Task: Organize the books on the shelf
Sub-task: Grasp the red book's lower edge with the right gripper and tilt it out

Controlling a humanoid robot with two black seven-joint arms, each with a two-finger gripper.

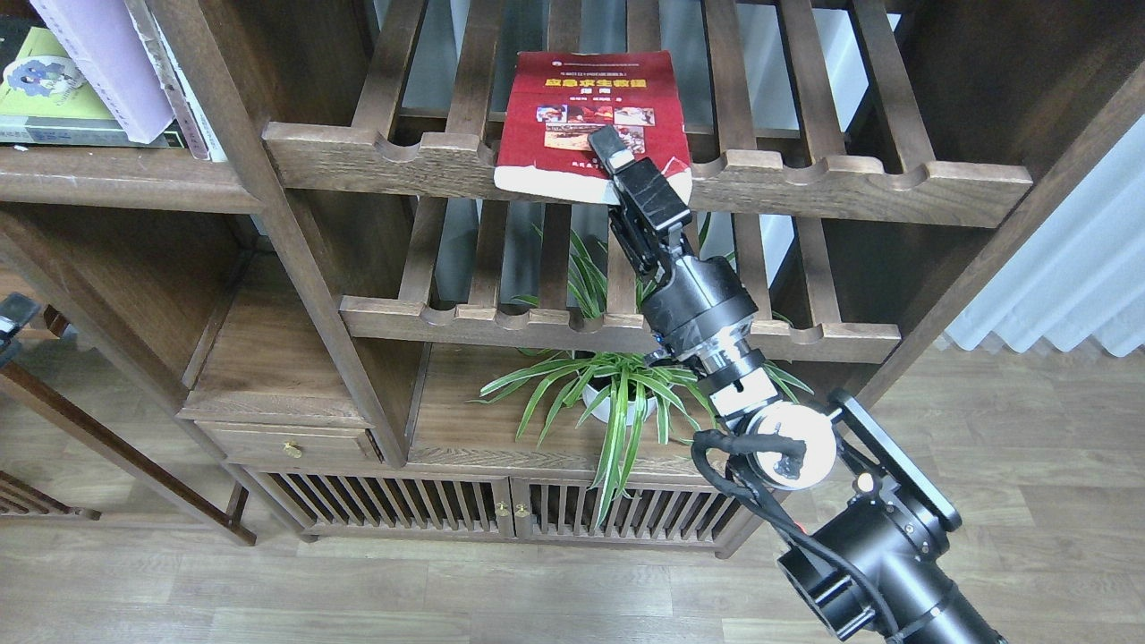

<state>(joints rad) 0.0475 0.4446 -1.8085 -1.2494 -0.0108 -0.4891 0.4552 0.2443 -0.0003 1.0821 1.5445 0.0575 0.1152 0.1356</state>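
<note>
The dark red book (586, 103), with a yellow title and photos, lies flat on the upper slatted rack (805, 174), its white page edge hanging over the front rail. My right gripper (615, 159) reaches up from the lower right and is shut on the book's near right corner, one finger on the cover. The pale lavender book (107, 63) leans over the yellow-green and black book (40, 94) on the solid shelf (107, 174) at the upper left. A small dark part (13, 317) at the left edge may be my left gripper; its fingers cannot be told apart.
A second slatted rack (429, 317) sits below the first. A potted spider plant (617, 394) stands under it, behind my right arm. An upright post (268, 224) separates the shelf bay from the racks. A drawer (286, 443) and slatted cabinet doors are at the bottom.
</note>
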